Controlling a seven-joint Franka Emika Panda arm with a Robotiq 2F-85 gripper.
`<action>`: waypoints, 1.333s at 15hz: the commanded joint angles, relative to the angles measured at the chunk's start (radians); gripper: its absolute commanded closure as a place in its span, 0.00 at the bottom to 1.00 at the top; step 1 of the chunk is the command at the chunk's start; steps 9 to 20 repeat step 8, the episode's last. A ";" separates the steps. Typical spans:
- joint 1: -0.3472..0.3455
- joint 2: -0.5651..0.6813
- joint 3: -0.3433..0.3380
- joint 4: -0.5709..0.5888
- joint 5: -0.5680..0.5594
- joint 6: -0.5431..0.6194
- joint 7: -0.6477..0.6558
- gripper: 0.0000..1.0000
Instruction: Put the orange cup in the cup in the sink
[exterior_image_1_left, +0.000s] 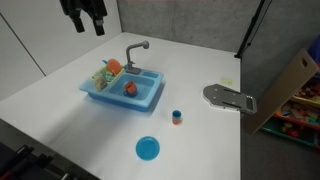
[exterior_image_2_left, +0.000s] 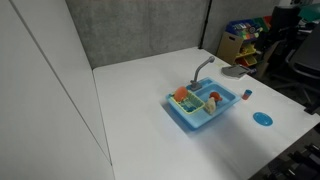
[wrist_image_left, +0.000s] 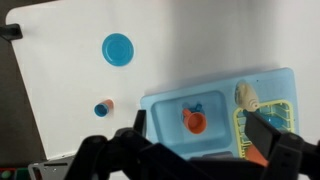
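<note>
**Gripper high and empty; small cup on the table outside the sink**

Left to right, exterior view:
- Gripper (exterior_image_1_left: 87, 25) hangs high above the far left of the white table (exterior_image_1_left: 55, 105), well apart from everything on it. Its 2 fingers are spread with nothing between them.
- Blue toy sink (exterior_image_1_left: 120, 104) sits near the table's middle. Its left compartment is a dish rack (exterior_image_1_left: 106, 73) holding an orange plate and a small beige item.
- Its right compartment is the basin, with 1 orange cup (exterior_image_1_left: 129, 88) upright in it. The grey faucet (exterior_image_1_left: 136, 50) stands at the back rim.
- Blue disc (exterior_image_1_left: 148, 150) lies flat near the front edge.
- Small cup (exterior_image_1_left: 177, 118), orange and blue, stands upright on the bare table. It is to the right of the sink and not touching it, up and right of the disc.
- A flat grey piece (exterior_image_1_left: 228, 97) lies at the right table edge, with a cardboard box (exterior_image_1_left: 292, 80) beyond it.

Differences between views:
- Wrist view looks straight down. The dark fingers (wrist_image_left: 265, 130) enter from the bottom, wide apart, over the sink.
- Only this view shows the basin cup (wrist_image_left: 195, 121) mouth-up, open and empty. It also shows the small cup (wrist_image_left: 102, 108) just beside the sink's left edge, with the disc (wrist_image_left: 118, 48) above it.
- The exterior view from the opposite side shows the sink (exterior_image_2_left: 190, 118), the small cup (exterior_image_2_left: 246, 95) and the disc (exterior_image_2_left: 262, 118) in a row running right. The gripper is a dark shape at the upper right there.
</note>
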 joint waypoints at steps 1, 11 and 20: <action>-0.012 -0.103 0.021 -0.042 0.006 -0.055 -0.073 0.00; -0.014 -0.128 0.036 -0.048 0.004 -0.074 -0.115 0.00; -0.014 -0.128 0.036 -0.048 0.004 -0.074 -0.115 0.00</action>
